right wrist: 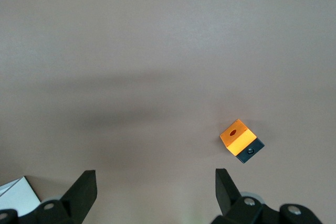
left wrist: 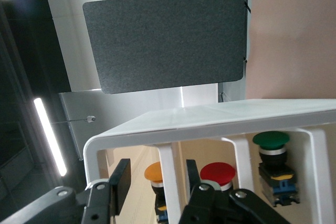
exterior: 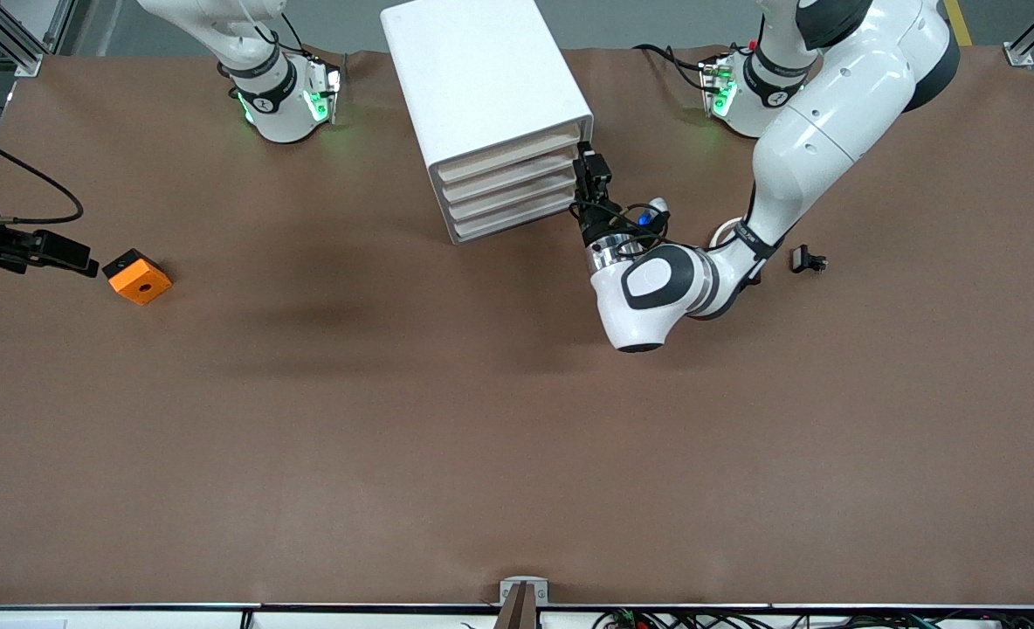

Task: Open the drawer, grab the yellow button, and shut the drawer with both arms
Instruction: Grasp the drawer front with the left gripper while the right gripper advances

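Note:
The white cabinet [exterior: 482, 79] stands at the table's back middle. Its topmost drawer [exterior: 508, 154] sits flush with the three below it. My left gripper [exterior: 585, 155] is at that drawer's corner toward the left arm's end. In the left wrist view its fingers [left wrist: 121, 184] stand apart astride a white upright bar [left wrist: 169, 182], with a gap on one side. The button [left wrist: 154, 173], orange-capped on a dark body, shows between them, deeper in. My right gripper [exterior: 76, 260] is open over bare table beside the orange block [exterior: 137, 276], nothing between its fingers [right wrist: 86, 184].
A red-capped button [left wrist: 218, 174] and a green-capped one [left wrist: 271, 140] sit in neighbouring compartments. A small black clip [exterior: 807, 259] and a white ring [exterior: 725, 231] lie by the left arm's elbow. The orange block [right wrist: 239, 137] lies off the right gripper's line.

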### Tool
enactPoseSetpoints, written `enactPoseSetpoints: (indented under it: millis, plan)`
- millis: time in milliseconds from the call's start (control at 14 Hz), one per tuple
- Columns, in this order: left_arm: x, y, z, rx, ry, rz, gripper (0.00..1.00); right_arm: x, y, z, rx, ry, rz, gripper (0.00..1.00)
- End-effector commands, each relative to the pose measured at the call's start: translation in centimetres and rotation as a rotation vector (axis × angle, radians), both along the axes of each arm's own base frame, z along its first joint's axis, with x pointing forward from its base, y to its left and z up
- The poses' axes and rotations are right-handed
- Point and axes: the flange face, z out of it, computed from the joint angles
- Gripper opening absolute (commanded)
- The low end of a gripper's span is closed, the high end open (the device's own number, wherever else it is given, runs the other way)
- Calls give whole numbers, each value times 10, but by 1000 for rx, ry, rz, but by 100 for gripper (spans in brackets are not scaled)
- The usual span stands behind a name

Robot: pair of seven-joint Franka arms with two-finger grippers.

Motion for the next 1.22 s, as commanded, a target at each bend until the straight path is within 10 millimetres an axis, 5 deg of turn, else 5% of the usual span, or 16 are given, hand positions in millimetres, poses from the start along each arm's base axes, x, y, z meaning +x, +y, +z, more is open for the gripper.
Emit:
enactPoseSetpoints:
  millis: [0, 573, 1146]
  plan:
    - [-3, -12, 3, 2, 30, -9, 49, 4, -4, 4, -9, -5, 5, 100]
    - [-18, -25, -6, 8, 43, -43, 49, 4, -3, 4, -7, -5, 2, 100]
    - [-27, -30, -24, 82, 41, -63, 19, 7, -2, -2, -12, 6, -67, 100]
